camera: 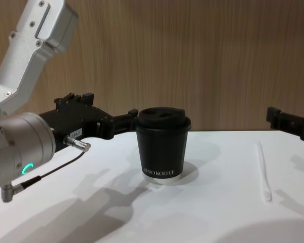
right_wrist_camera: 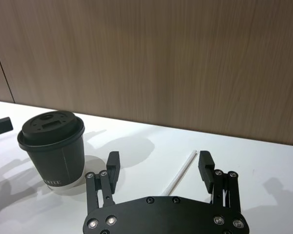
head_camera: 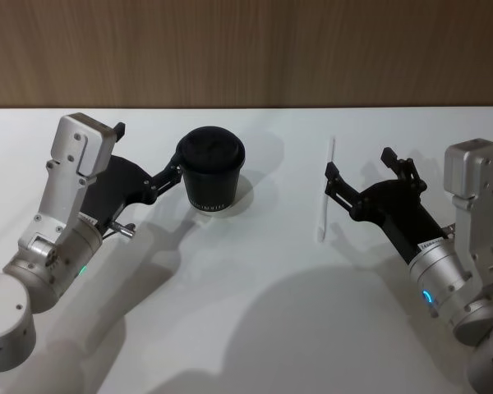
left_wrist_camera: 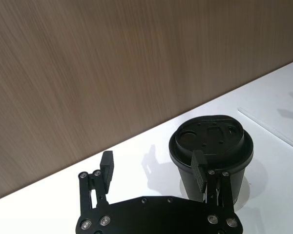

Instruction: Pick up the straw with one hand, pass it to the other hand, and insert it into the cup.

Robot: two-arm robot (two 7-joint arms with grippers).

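The black lidded cup stands upright on the white table, left of centre. My left gripper, on the green-lit arm, is open just left of the cup. One of its fingertips is close against the cup wall, and nothing sits between its fingers. The white straw lies flat on the table right of the cup. My right gripper, on the blue-lit arm, hovers open just right of the straw. In the right wrist view the straw lies below the gap of the right gripper, nearer one finger.
A wood-panelled wall runs along the far edge of the table. Bare white surface stretches in front of the cup and the straw. The chest view has the cup at centre and the straw at right.
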